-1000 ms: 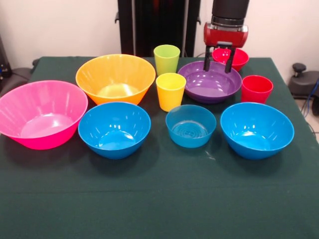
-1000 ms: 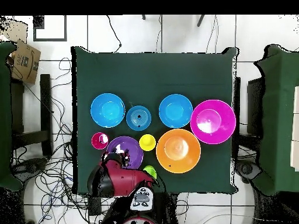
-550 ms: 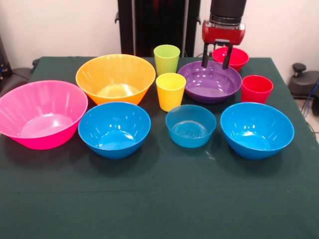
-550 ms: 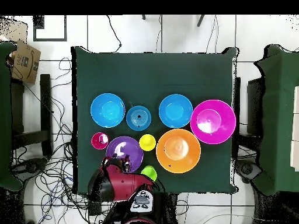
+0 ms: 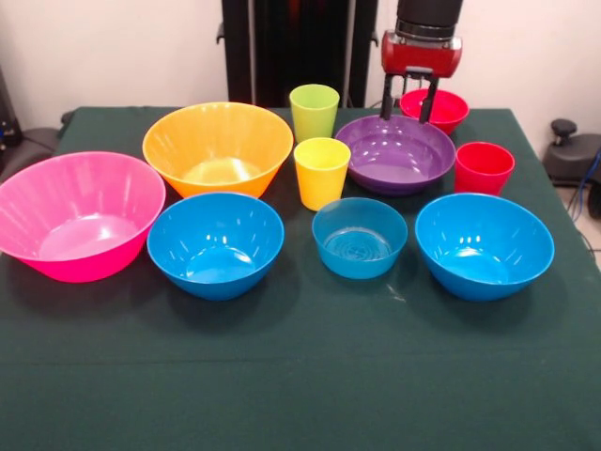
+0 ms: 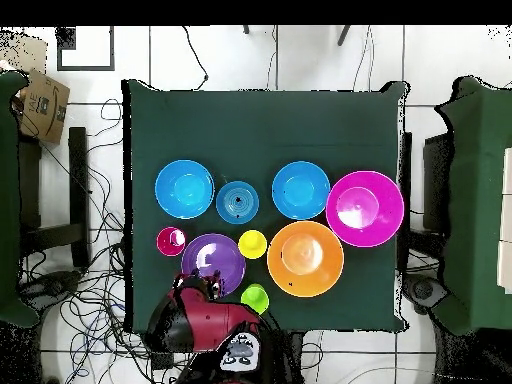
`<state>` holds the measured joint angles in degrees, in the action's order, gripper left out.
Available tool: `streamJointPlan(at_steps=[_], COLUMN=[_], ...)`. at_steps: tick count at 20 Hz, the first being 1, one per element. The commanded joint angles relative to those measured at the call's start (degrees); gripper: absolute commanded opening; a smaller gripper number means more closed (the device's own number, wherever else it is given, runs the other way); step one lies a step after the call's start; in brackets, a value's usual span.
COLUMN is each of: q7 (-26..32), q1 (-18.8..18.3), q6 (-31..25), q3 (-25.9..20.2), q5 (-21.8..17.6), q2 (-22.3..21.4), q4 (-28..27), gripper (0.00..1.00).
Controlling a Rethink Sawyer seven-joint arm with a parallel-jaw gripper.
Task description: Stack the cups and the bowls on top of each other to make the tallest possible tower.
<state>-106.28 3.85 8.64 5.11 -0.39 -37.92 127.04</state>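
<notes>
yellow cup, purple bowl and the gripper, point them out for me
yellow cup (image 5: 321,174): front view, on its outer wall.
purple bowl (image 5: 394,160): front view, on its inner floor.
gripper (image 5: 407,106): front view, midway between its two open fingertips.

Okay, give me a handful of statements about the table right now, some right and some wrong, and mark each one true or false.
1. Every cup and bowl stands on its own; nothing is stacked yet. True.
2. The gripper is shut on the lime green cup. False: it hangs open and empty above the far rim of the purple bowl.
3. In the front view the yellow cup stands between the orange bowl and the purple bowl. True.
4. The pink bowl sits inside the orange bowl. False: it stands apart on the green tablecloth.
5. The red cup lies tipped on its side. False: it is upright.
6. The small translucent blue bowl sits between two larger blue bowls. True.
</notes>
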Motion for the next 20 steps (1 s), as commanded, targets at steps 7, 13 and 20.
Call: streamJointPlan(at_steps=[7, 13, 20], q7=[-12.52, -13.78, -15.53], q1=[3.4, 5.96, 8.2], q6=[-0.29, -0.22, 1.73], q3=[-3.22, -3.31, -2.86], q5=[3.14, 5.02, 5.82], q2=[-0.91, 0.2, 4.35], q4=[0.22, -0.84, -3.29], gripper=[1.0, 1.0, 1.0])
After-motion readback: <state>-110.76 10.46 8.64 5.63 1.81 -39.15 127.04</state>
